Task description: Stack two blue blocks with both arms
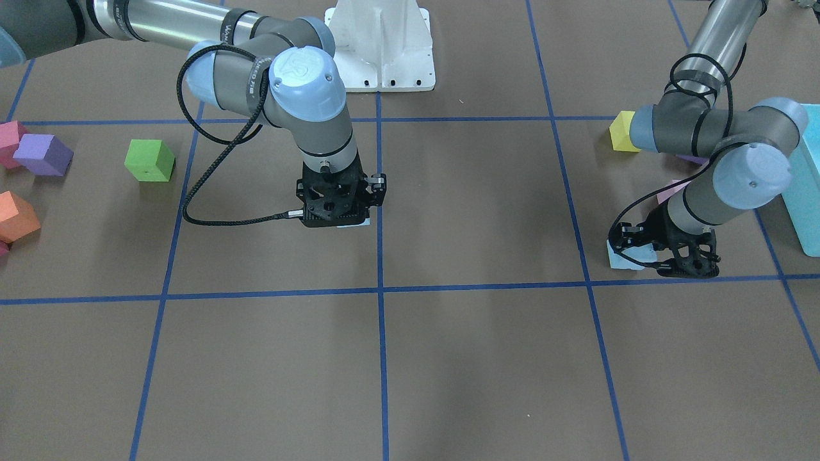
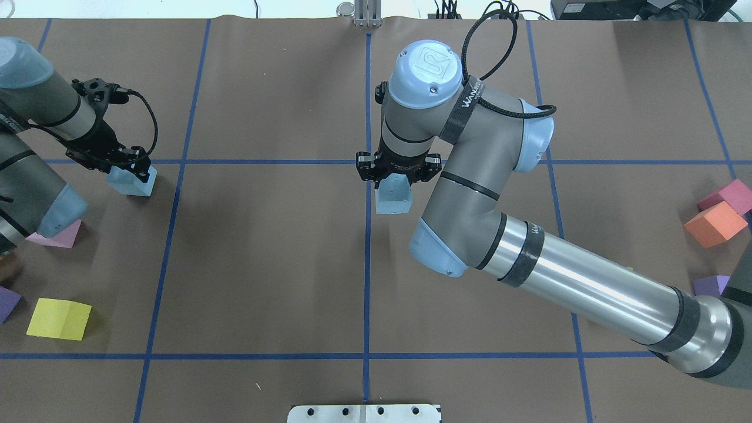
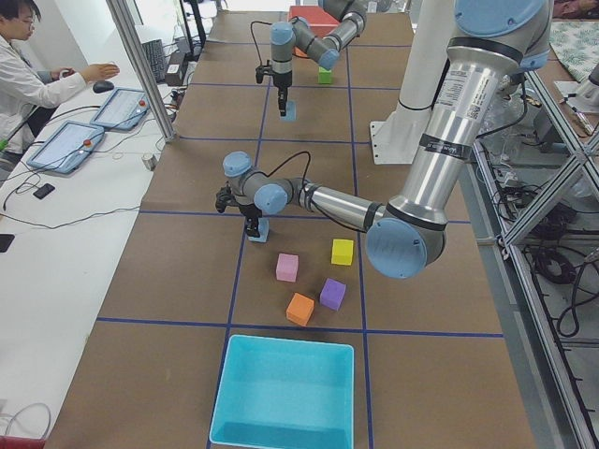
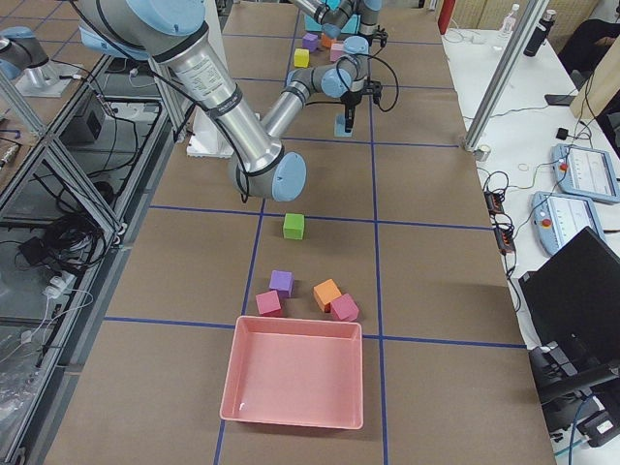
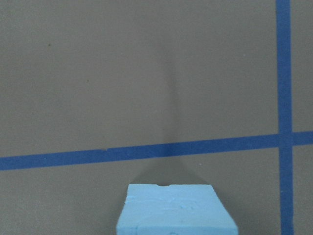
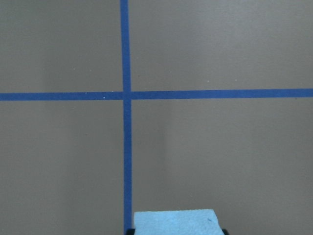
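At centre frame overhead, my right fingers (image 2: pixel 419 176) are clamped on a blue block (image 2: pixel 393 198), well apart from the second blue block (image 2: pixel 132 182), clamped in my left fingers (image 2: pixel 141 170) at far left.

The overhead view looks forward and down from behind the robot, the white pedestal (image 2: pixel 364 413) at its bottom edge. The front-facing view looks steeply down from across the table (image 1: pixel 487 211), that pedestal at its top, and both cover the same squares of the blue tape grid (image 2: pixel 368 264). The side views look along the table from opposite ends, farther off. Each wrist camera sits close over the table, one blue block (image 5: pixel 176 210) or the other blue block (image 6: pixel 174 221) at its lower edge.
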